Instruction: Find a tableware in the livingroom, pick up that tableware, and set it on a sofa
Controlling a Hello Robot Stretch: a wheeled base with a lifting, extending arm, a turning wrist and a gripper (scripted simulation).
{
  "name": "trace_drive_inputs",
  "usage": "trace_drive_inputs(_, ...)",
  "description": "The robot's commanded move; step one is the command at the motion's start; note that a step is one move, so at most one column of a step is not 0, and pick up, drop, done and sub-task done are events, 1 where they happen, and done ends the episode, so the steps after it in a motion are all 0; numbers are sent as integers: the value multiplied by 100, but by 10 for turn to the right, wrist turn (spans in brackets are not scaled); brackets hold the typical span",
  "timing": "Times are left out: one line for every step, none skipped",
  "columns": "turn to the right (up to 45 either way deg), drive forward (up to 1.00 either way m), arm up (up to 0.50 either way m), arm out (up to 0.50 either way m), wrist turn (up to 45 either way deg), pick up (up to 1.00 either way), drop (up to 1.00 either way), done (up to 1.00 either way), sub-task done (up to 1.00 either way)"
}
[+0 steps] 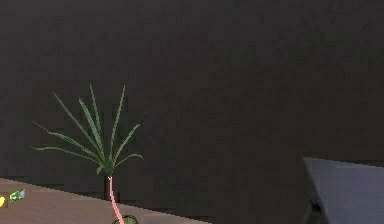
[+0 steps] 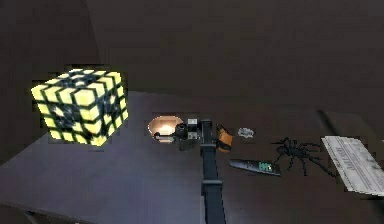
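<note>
- A dark wall (image 1: 230, 70) takes up most of the forward view; the same dark wall stands behind the worktop in the arm side view.
- The dark worktop (image 2: 100, 175) spreads across the arm side view and carries everything listed below it there.
- A big cube (image 2: 80, 105) with glowing yellow squares in a black grid stands on the worktop's left part, one corner turned toward the camera.
- The arm (image 2: 210, 185), a dark square bar, rises from the bottom edge to the middle of the worktop.
- A printed sheet of paper (image 2: 352, 163) lies flat at the worktop's right end.
- A plant (image 1: 100, 140) with thin green spiky leaves and a pink stem stands at the forward view's lower left, on a brown surface (image 1: 50, 205).
- A blue-grey slanted object (image 1: 345, 190) fills the forward view's bottom right corner; what it is cannot be told.
- A black spider figure (image 2: 297, 153) sits between the arm and the paper.
- A dark remote control (image 2: 253, 166) lies just right of the arm, near the spider.
- The tableware, a round copper-coloured bowl (image 2: 165, 127), stands on the worktop between the cube and the arm's far end.
- The jaws sit at the arm's far end, right by the bowl. I cannot tell whether they are spread or pressed together, nor whether they hold anything.
- A small grey lump (image 2: 246, 133) lies just right of the arm's end.
</note>
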Motion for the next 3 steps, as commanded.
trace_drive_inputs(0, 0, 0, 0, 0, 100, 0, 0, 0)
trace_drive_inputs(0, 0, 10, 0, 0, 0, 0, 0, 0)
trace_drive_inputs(0, 0, 16, 0, 0, 0, 0, 0, 0)
